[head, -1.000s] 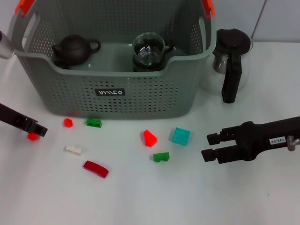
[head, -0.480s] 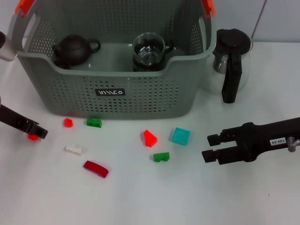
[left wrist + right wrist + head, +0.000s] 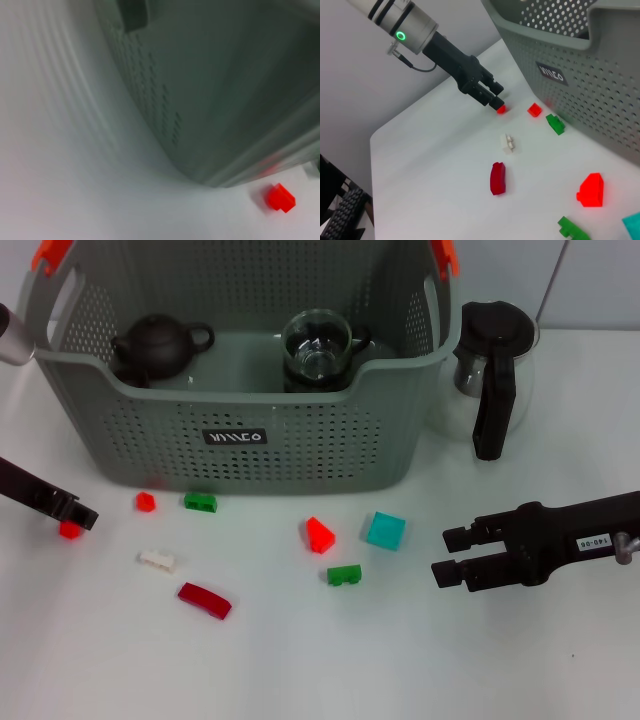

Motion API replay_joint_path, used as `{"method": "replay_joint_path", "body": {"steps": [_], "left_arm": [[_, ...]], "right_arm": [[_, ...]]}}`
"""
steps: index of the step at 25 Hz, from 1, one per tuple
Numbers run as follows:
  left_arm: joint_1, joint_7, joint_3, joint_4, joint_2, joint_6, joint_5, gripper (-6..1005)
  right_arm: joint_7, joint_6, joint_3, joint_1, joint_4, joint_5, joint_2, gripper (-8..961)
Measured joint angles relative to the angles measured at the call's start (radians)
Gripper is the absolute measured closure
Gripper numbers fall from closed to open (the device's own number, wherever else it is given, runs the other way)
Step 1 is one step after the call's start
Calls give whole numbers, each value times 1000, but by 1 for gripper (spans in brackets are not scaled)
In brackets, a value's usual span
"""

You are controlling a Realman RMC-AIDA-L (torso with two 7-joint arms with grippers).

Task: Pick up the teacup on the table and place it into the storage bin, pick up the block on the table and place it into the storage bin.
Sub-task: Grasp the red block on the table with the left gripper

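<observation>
— Where is the left gripper (image 3: 78, 519)?
— Near the table's (image 3: 300, 670) left edge, fingers partly open just above a small red block (image 3: 69, 530), in front of the storage bin's (image 3: 240, 430) left corner.
— And the right gripper (image 3: 450, 555)?
— Fingers spread apart, holding nothing, toward the right edge.
— The teacup (image 3: 317, 345)?
— Inside the bin, beside a dark teapot (image 3: 155, 343).

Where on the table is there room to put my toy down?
Bare table lies nearer than the dark red block and green block. It's crowded along the storage bin's front, where blocks lie between the left gripper and right gripper.
</observation>
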Motion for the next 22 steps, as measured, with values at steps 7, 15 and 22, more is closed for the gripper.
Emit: {"method": "replay_joint_path", "body": {"steps": [7, 15, 22], "left_arm": [[-9, 7, -1, -37, 5, -18, 1, 420], [-20, 9, 2, -79, 14, -37, 1, 421], [-20, 9, 2, -96, 15, -50, 0, 421]], "right_arm": [[0, 0, 0, 0, 0, 0, 0, 243], [1, 0, 0, -2, 0, 0, -2, 243], [1, 0, 0, -3, 0, 0, -2, 243]]}}
